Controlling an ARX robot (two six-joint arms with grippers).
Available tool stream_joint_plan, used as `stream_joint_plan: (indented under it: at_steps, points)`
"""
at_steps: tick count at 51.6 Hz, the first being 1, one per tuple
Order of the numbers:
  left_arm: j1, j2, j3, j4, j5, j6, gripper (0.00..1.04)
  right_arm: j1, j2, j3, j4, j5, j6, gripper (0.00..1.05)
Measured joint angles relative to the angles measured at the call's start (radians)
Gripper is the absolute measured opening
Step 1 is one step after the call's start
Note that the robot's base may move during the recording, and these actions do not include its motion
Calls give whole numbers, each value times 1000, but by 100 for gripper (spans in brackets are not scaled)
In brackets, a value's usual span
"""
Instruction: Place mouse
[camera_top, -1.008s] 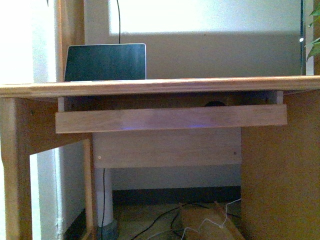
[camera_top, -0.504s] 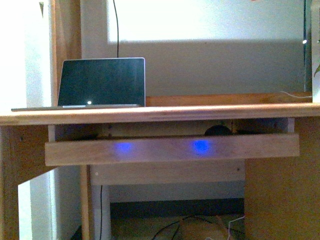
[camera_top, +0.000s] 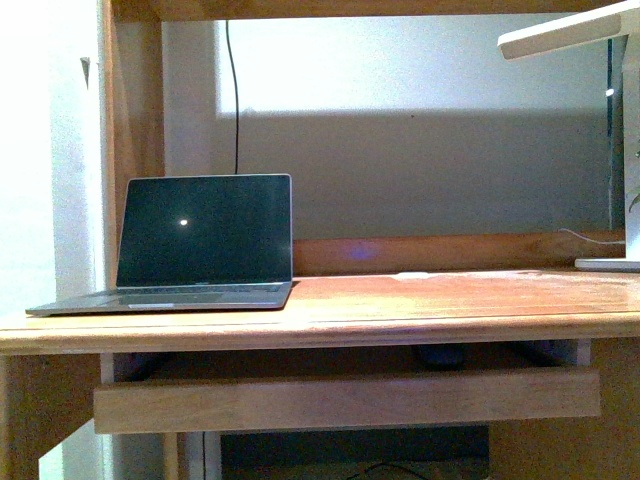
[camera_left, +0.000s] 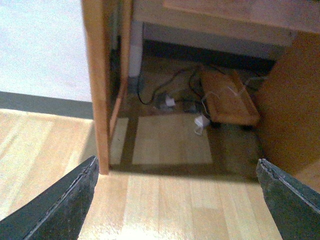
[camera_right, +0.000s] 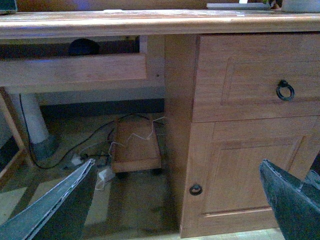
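The mouse (camera_top: 440, 355) is a dark rounded shape on the pull-out tray (camera_top: 345, 400) under the desk top, mostly hidden behind the tray's front board. In the right wrist view the mouse (camera_right: 83, 46) shows as a dark dome above the tray board (camera_right: 75, 72). My right gripper (camera_right: 177, 163) is open and empty, low in front of the desk's cabinet, well below the mouse. My left gripper (camera_left: 176, 161) is open and empty over the wooden floor, near the desk's left leg (camera_left: 97, 85). Neither arm shows in the front view.
An open laptop (camera_top: 200, 245) stands on the desk top (camera_top: 450, 300) at the left. A white lamp (camera_top: 610, 140) stands at the right. The cabinet has a drawer ring (camera_right: 285, 90) and a door knob (camera_right: 195, 189). Cables and a wooden caddy (camera_right: 137, 147) lie under the desk.
The front view has risen: the desk top and laptop base now show from above, and the tray sits lower in the picture. The blue light spots on the tray board are gone.
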Motion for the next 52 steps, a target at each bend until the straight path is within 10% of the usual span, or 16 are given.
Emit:
stream_joint_plan:
  at_steps: [13,23,52]
  points:
    - [202,790,116,699,27,411,97,0,0,0,0,0,0,97]
    - [156,1428,360,1326,105,1048,97,0,0,0,0,0,0,97]
    - [52,1840,892,1194,304,1476,97,0,0,0,0,0,0,97]
